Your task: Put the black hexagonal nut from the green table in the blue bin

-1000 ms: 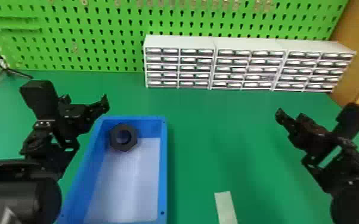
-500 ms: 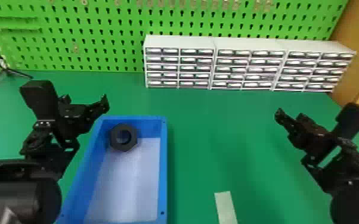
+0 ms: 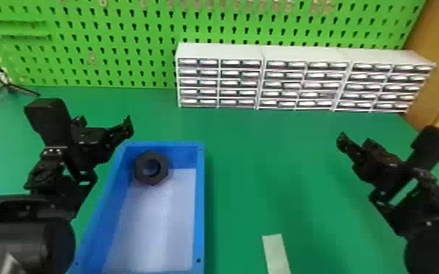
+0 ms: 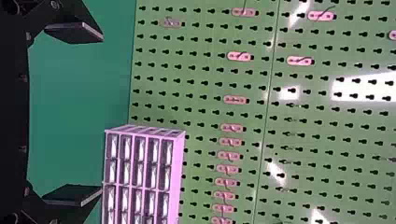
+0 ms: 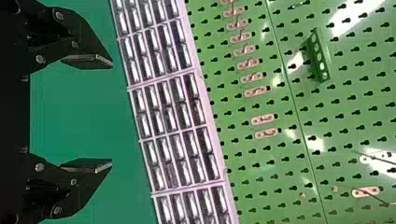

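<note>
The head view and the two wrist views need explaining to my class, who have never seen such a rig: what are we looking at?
This is a robot with two black arms. The head view looks forward and down from its head; each wrist view looks out past that arm's own fingers and is turned on its side.

On the green table stand a blue bin and, behind it, white drawer units before a green pegboard. A pale strip lies nearer. The black hexagonal nut is inside the bin, by its far left corner.

Both the left gripper and the right gripper are open and hold nothing.
</note>
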Robot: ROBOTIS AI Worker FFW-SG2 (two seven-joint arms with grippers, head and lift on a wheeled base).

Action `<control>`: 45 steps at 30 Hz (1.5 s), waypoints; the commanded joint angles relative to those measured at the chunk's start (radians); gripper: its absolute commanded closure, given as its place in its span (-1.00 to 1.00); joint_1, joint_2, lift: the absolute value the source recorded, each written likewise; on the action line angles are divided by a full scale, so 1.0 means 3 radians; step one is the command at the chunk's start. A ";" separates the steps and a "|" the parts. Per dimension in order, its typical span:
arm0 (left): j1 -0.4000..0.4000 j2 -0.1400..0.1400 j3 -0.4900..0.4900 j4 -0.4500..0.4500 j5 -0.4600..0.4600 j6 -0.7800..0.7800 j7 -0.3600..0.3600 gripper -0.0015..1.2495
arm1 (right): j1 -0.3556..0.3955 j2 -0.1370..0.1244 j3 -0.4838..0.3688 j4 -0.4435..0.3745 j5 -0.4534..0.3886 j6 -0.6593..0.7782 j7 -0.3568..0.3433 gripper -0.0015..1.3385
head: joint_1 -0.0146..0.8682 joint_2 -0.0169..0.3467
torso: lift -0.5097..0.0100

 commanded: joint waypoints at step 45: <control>0.0005 0.0000 0.0005 0.0000 -0.0001 0.0000 0.0000 -0.78 | 0.0000 0.0003 0.0004 0.0000 0.0004 0.0005 0.0000 -0.24 | 0.60 -0.86 | 0.59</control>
